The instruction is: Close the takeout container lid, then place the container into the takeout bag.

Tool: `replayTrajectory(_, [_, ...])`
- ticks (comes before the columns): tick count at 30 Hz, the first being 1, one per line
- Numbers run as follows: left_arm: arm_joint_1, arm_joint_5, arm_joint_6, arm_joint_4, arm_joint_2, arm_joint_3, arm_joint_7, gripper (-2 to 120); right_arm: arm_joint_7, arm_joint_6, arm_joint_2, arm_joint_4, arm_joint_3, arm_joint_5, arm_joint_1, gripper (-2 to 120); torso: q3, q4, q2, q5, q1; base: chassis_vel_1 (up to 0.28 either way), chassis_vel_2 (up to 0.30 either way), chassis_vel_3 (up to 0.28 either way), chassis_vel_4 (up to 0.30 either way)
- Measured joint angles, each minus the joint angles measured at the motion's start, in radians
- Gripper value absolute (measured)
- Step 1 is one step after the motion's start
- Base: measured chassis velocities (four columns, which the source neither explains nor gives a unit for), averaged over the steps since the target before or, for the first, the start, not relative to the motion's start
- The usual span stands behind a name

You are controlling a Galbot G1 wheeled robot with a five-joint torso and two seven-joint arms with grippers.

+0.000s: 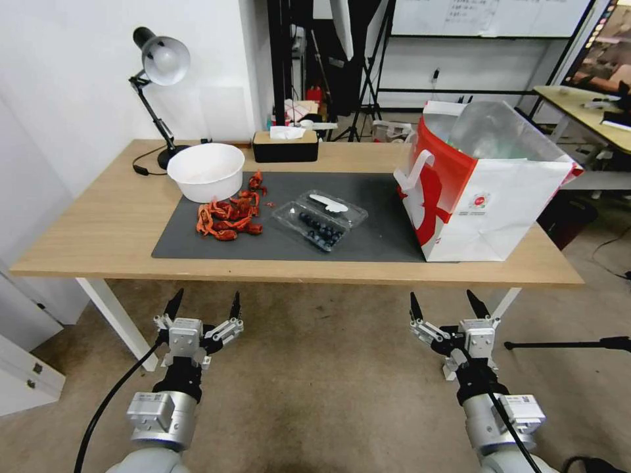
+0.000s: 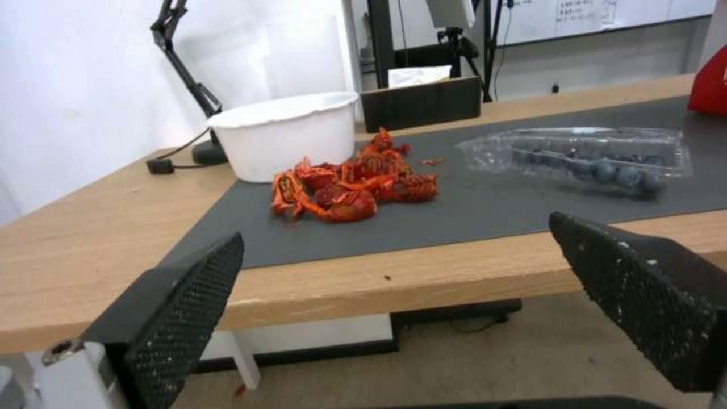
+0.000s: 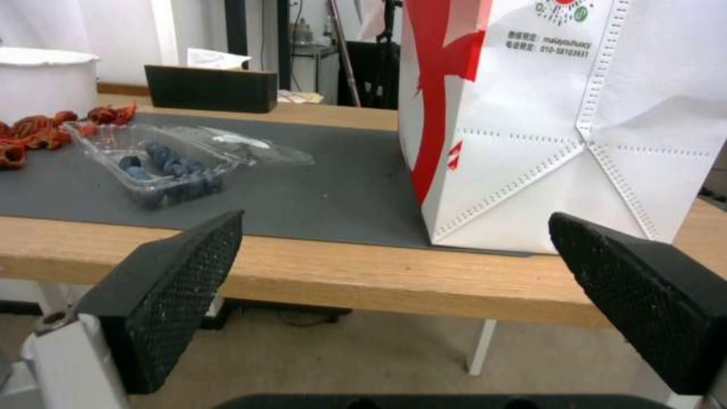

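Takeout container [image 1: 320, 219] lies mid-mat with its lid [image 1: 332, 205] folded back flat on the far side, unclosed, left of the upright, open-mouthed takeout bag [image 1: 483, 190]; left gripper [image 1: 204, 307] and right gripper [image 1: 450, 307] hang near, in front of table edge, jaws wide, empty.

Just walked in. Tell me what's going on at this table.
Nothing is being handled yet. The left gripper and right gripper hang open in front of the table's near edge. The container of blueberries lies on the dark mat with its lid flipped open. The bag stands open to the robot's right of it.
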Motion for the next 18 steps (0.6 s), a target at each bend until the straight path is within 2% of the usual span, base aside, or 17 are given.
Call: replayTrajectory(18, [0.0,-0.002,0.002,-0.001,0.001,0.003,-0.004,100,0.0,0.0,0.001,0.0,-0.005,-0.001,-0.007,100,0.0,0.0002,0.0,-0.0001,0.0,0.0,0.0,0.0,0.0])
